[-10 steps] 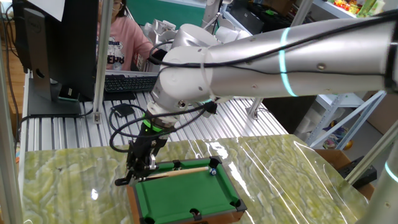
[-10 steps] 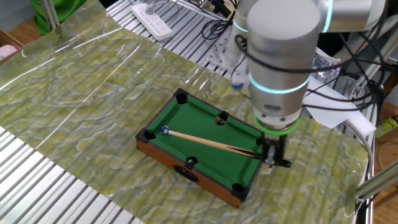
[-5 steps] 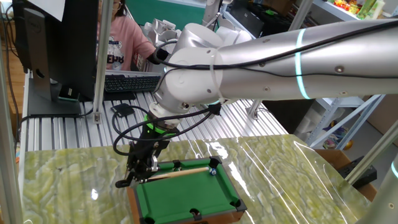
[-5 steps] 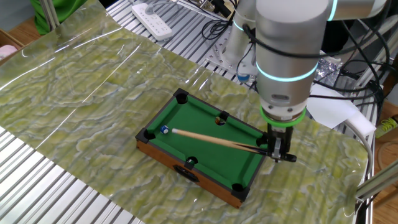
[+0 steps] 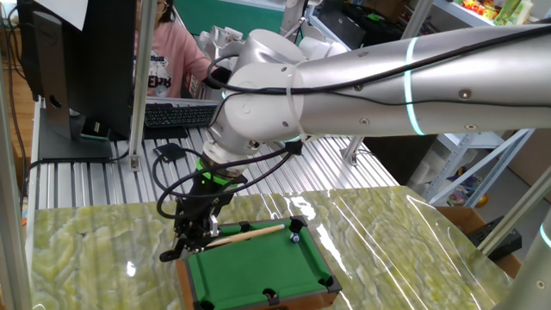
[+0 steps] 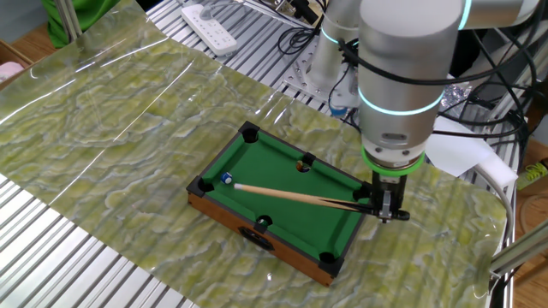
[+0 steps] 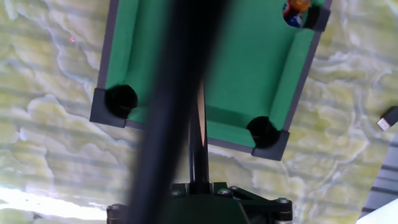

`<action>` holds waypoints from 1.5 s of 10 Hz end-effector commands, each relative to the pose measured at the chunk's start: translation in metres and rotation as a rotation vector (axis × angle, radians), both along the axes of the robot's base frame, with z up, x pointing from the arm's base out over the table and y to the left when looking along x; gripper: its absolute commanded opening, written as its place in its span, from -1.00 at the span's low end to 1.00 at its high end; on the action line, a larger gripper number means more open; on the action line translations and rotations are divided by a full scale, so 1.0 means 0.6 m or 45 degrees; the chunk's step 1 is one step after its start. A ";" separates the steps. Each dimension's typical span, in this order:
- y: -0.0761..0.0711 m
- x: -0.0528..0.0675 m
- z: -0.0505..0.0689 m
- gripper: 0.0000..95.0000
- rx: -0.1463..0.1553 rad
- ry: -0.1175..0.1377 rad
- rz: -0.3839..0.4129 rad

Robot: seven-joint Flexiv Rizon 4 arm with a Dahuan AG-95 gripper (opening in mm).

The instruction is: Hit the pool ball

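**Pool ball by the corner pocket, cue tip just short of it**

Pool ball waits on the felt beside a corner pocket. My pincer is nearly closed, clamped on the black butt of the cue stick over the table's opposite short end. The tip sits just beside the ball (contact unclear). A slightly off-line push could skid the tip past the ball.

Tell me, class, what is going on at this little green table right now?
A robot arm is playing miniature pool. Its gripper is shut on the dark butt end of a thin wooden cue stick, which lies across the small green pool table. The cue's tip sits right by the pool ball near a corner pocket, though whether they touch is unclear. A person sits at a keyboard in the background.
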State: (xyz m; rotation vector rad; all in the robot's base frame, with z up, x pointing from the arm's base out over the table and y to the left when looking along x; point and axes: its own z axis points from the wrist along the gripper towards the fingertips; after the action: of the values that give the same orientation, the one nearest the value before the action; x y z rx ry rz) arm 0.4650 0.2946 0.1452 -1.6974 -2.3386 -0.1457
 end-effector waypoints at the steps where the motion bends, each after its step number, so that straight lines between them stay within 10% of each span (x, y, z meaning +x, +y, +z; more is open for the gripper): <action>1: 0.001 0.001 -0.001 -1.00 -0.016 0.004 0.112; 10: 0.003 -0.008 0.007 -1.00 -0.006 0.045 0.244; 15: 0.003 -0.008 0.007 -1.00 -0.015 0.068 0.053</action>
State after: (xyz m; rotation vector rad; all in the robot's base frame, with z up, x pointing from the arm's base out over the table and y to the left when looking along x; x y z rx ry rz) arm 0.4609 0.2970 0.1494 -1.5261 -2.3836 -0.0522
